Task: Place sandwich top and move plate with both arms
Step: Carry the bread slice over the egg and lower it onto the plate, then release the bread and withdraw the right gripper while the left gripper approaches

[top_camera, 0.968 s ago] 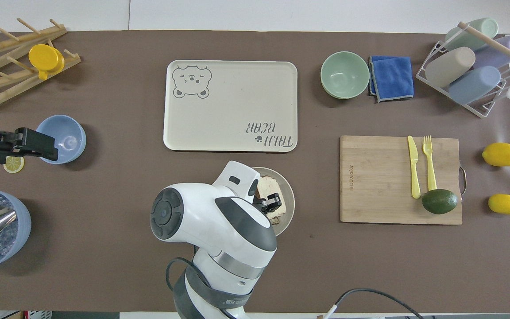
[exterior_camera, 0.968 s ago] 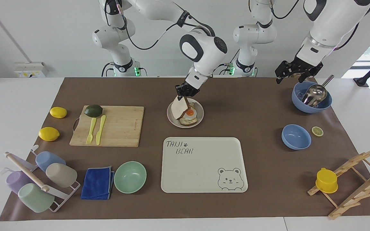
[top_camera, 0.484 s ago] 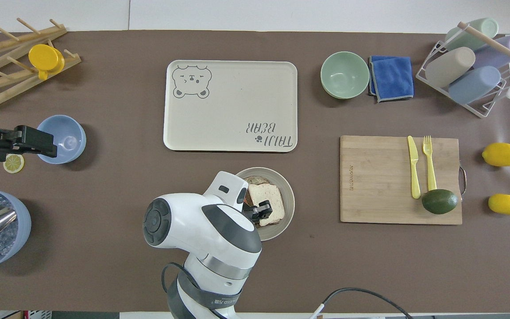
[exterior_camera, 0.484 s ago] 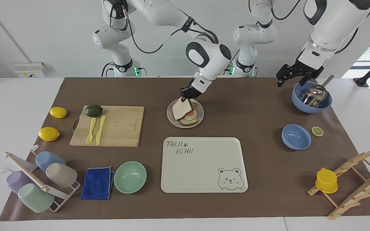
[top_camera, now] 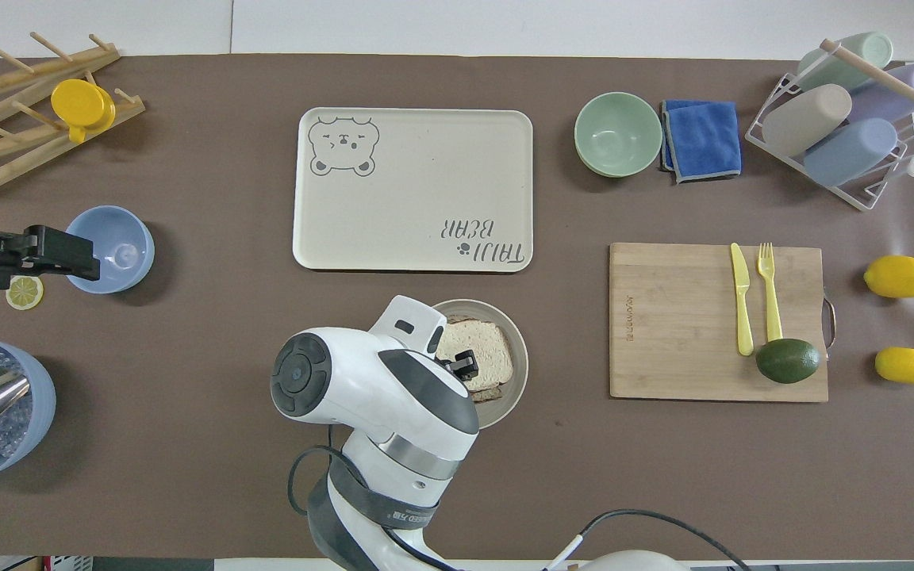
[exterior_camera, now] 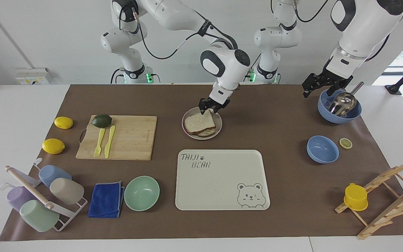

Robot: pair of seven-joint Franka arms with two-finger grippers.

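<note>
Facing view puts the sandwich top just above the middle of the frame, lying flat on a lower slice inside the plate. In the overhead view the same slice sits slightly below centre, partly hidden by the right arm's white wrist. The right gripper hangs at the upper edge of the bread, its dark fingers pointing down at the crust; they look parted, with the tips at or just above the slice, though whether they touch it cannot be told.

Directly below the plate in the facing view lies the cream tray with a bear drawing. Left of the plate is a wooden cutting board carrying an avocado, a yellow fork and a yellow knife. Two lemons lie further left. A green bowl and a blue cloth sit in the lower left, beside a rack of cups.

At the upper right the left gripper hovers high in front of a blue bowl holding a metal scoop; its jaws cannot be read. That arm waits there. A second blue bowl lies below it.
</note>
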